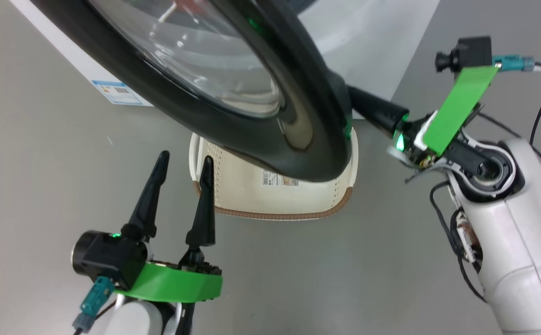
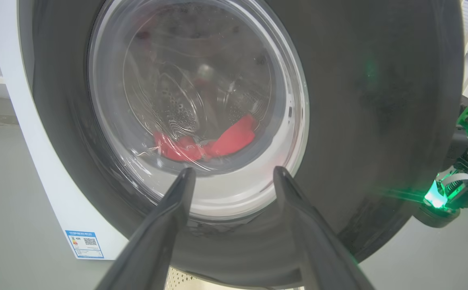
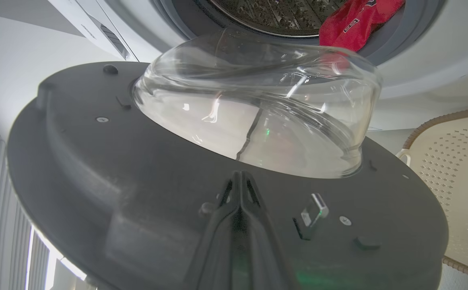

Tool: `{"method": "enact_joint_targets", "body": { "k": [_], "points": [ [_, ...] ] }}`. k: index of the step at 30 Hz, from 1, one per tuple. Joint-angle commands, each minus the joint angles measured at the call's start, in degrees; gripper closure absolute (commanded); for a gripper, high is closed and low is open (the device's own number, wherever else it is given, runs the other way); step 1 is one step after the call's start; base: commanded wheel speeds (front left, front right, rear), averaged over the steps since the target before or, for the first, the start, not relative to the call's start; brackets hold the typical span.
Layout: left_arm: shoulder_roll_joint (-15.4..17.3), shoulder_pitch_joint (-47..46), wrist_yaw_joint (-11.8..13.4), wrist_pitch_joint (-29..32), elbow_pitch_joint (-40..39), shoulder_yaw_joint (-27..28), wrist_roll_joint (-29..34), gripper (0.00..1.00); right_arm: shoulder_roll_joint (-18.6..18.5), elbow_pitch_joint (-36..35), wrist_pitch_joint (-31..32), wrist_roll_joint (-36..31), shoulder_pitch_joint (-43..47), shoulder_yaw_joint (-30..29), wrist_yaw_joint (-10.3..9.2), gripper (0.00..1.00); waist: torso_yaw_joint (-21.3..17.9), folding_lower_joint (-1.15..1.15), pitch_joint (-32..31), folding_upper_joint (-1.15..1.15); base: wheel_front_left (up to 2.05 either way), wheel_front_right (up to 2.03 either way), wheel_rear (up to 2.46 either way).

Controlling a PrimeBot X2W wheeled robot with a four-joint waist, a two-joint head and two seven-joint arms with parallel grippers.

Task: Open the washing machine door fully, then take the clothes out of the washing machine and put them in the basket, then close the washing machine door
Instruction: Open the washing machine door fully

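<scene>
The washing machine door (image 1: pixel 307 153) is being flanked: the right pincer (image 3: pixel 240 175), fingers pressed together, at its inner face; the left pincer (image 1: pixel 185 157), spread, outside.

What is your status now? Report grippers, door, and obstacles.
Left gripper open, free. Right gripper shut, tips at washing machine door inner face. Door partly open, clothes in drum. Door overhangs basket.

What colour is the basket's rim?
Brown, with a woven look, around the cream basket; the head view shows it best.
</scene>
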Motion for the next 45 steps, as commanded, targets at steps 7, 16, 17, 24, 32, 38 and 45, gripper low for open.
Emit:
{"method": "enact_joint_targets", "body": {
  "k": [7,16,17,24,32,38,45],
  "points": [
    [0.87,1.97,0.48,-0.29,-1.16,1.98,-1.18,0.00,1.27,-4.50,1.18,-0.04,5.52,1.59,0.30,1.00,2.06,0.00,-3.37,0.00,0.00,0.00,0.00],
    [0.87,4.04,0.58,-0.29,-1.57,2.48,-1.52,0.00,1.32,-7.06,1.48,0.58,10.76,2.04,0.30,1.00,4.79,0.00,-6.08,0.00,0.00,0.00,0.00],
    [0.87,4.22,0.58,-0.29,-1.58,2.44,-1.56,0.00,1.32,-7.20,1.51,0.65,11.13,2.12,0.30,1.00,5.08,0.00,-6.33,0.00,0.00,0.00,0.00],
    [0.87,5.12,0.84,-0.29,-1.67,2.41,-1.82,0.00,1.34,-7.60,1.58,1.02,12.65,2.89,0.30,1.00,6.44,0.00,-7.38,0.00,0.00,0.00,0.00],
    [0.87,6.40,1.24,-0.29,-2.37,2.83,-2.22,0.00,1.35,-8.17,1.42,1.36,13.46,3.72,0.30,1.00,7.87,0.00,-8.15,0.00,0.00,0.00,0.00],
    [0.87,6.98,1.46,-0.29,-2.31,2.48,-2.47,0.00,1.35,-8.38,1.79,1.59,14.77,4.14,0.30,1.00,9.44,0.00,-9.09,0.00,0.00,0.00,0.00],
    [0.87,7.80,1.68,-0.29,-2.15,2.56,-2.61,0.00,1.35,-8.70,1.99,2.52,16.73,5.08,0.30,1.00,11.29,0.00,-10.30,0.00,0.00,0.00,0.00]
  ]
}}
